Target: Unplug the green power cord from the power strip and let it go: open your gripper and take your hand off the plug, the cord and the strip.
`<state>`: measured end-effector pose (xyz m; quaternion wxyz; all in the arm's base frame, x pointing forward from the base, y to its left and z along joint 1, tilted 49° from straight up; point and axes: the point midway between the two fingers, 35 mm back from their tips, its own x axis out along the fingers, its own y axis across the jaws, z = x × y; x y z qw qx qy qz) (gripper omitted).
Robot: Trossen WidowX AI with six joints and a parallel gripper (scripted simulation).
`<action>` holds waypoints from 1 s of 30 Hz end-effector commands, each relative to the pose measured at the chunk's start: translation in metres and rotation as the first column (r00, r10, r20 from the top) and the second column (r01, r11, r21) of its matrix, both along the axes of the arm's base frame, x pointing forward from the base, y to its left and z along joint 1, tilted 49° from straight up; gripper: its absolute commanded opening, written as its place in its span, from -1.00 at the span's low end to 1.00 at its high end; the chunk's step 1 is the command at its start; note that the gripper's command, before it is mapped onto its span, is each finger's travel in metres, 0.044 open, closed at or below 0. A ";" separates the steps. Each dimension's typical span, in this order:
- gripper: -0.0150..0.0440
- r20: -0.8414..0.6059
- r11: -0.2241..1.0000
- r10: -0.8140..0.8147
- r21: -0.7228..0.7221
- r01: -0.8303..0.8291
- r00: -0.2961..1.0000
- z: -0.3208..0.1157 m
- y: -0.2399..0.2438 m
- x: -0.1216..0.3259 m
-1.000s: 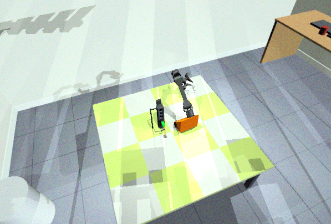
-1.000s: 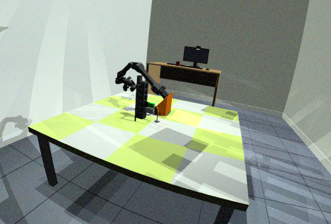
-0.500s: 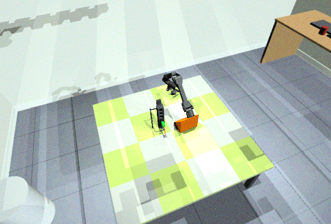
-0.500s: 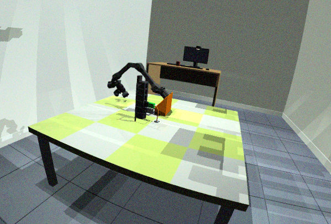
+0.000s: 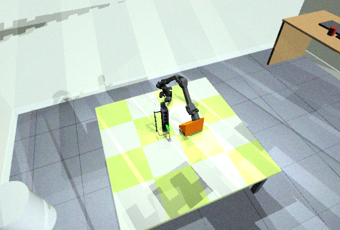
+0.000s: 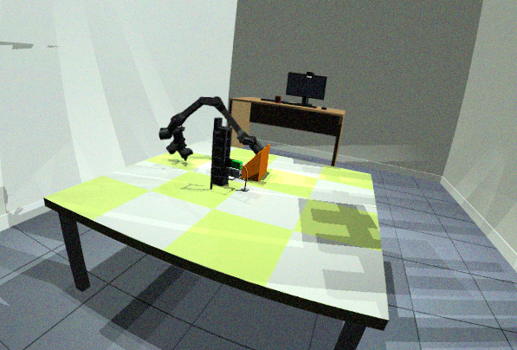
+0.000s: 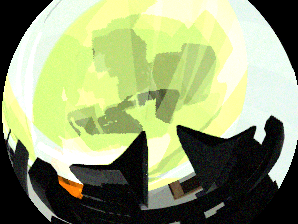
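A checkered table (image 6: pixel 238 243) of yellow-green and pale squares sits on a grey tiled floor, white walls around it. My claw (image 6: pixel 185 153) hangs above the table's far side, fingers pointing down, partly apart and gripping nothing, touching nothing. My wrist view shows it plainly: two dark fingertips with only bright table and shadow between them, which the room views are too small to show. Outward from the claw, the black power strip (image 6: pixel 221 152) stands upright like a tower, well apart from my fingers. The exterior view shows the green plug (image 6: pixel 236 164) low on the strip's side facing the orange wedge (image 6: pixel 259 164); the top view shows that green plug (image 5: pixel 166 127) at the strip's foot, seemingly still plugged in.
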<state>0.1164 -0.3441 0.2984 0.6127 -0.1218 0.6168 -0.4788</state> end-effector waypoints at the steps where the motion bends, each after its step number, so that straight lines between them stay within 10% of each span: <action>1: 0.05 0.022 0.996 0.092 -0.002 -0.092 0.996 -0.006 0.009 0.035; 30: 0.05 0.222 0.772 0.622 -0.012 -0.635 0.751 -0.059 0.185 0.264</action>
